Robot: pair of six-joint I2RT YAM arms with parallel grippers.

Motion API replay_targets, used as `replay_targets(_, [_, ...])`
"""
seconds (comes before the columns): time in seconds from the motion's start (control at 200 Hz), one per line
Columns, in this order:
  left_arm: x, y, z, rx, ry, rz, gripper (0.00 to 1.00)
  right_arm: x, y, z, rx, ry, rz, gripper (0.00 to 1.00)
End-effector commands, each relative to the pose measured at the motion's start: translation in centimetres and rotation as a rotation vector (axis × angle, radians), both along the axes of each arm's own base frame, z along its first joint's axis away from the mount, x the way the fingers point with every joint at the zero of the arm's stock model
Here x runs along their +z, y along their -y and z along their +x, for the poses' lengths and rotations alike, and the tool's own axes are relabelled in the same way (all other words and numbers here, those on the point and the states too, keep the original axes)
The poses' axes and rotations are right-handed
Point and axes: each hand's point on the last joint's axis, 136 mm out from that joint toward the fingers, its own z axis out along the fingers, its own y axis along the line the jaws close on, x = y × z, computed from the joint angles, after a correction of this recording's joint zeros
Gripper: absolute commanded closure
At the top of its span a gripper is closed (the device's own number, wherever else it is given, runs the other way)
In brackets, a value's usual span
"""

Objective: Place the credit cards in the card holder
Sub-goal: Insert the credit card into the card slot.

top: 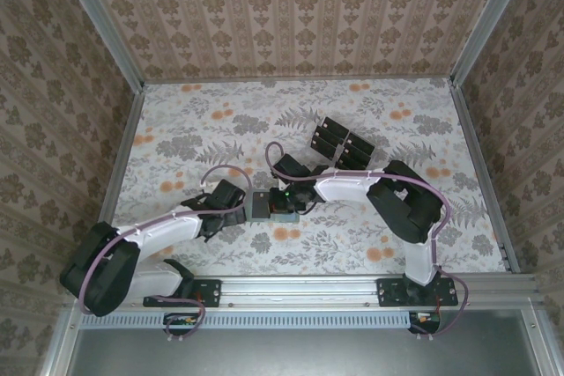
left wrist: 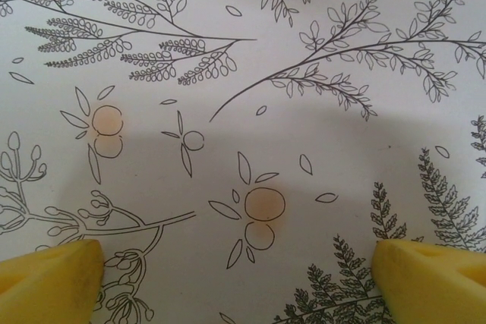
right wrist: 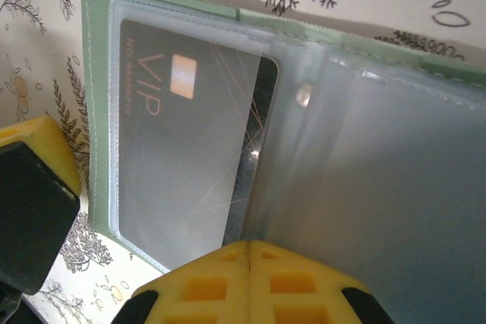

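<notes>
The sage-green card holder [right wrist: 91,111] lies open on the floral table, its clear sleeves facing up. One black credit card [right wrist: 167,142] marked VIP sits most of the way inside the left sleeve, its right edge still showing. My right gripper [right wrist: 249,246] is shut, its joined yellow tips resting on the sleeves beside that card's lower edge, with nothing between them. From above, the card holder [top: 261,204] lies under my right gripper, to the right of my left gripper [top: 234,209]. The left gripper [left wrist: 239,282] hangs open over bare cloth. More black credit cards [top: 339,143] stand further back.
The spare cards stand in two columns in a slotted tray [top: 322,122] behind the right arm. One yellow finger [right wrist: 38,138] of the left gripper sits just left of the card holder. Metal rails and patterned walls fence the table.
</notes>
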Motion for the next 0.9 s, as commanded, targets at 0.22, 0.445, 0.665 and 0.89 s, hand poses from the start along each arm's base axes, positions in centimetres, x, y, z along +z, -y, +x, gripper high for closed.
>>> replay_targets(0.22, [-2.5, 0.9, -1.1, -0.011, -0.061, -0.024, 0.00, 0.2, -1.5, -0.1, 0.017, -0.014, 0.021, 1.00])
replay_targets(0.445, [-2.9, 1.4, -1.2, -0.022, -0.068, -0.024, 0.00, 0.4, -2.5, -0.1, 0.039, -0.023, 0.041, 1.00])
replay_targets(0.665, [-2.8, 1.8, -1.3, -0.031, -0.064, -0.032, 0.00, 0.3, -2.8, -0.2, 0.051, -0.032, 0.043, 1.00])
replay_targets(0.89, [-1.3, 1.4, -1.2, -0.018, -0.039, -0.034, 0.00, 0.6, -0.7, -0.2, 0.027, -0.002, 0.005, 1.00])
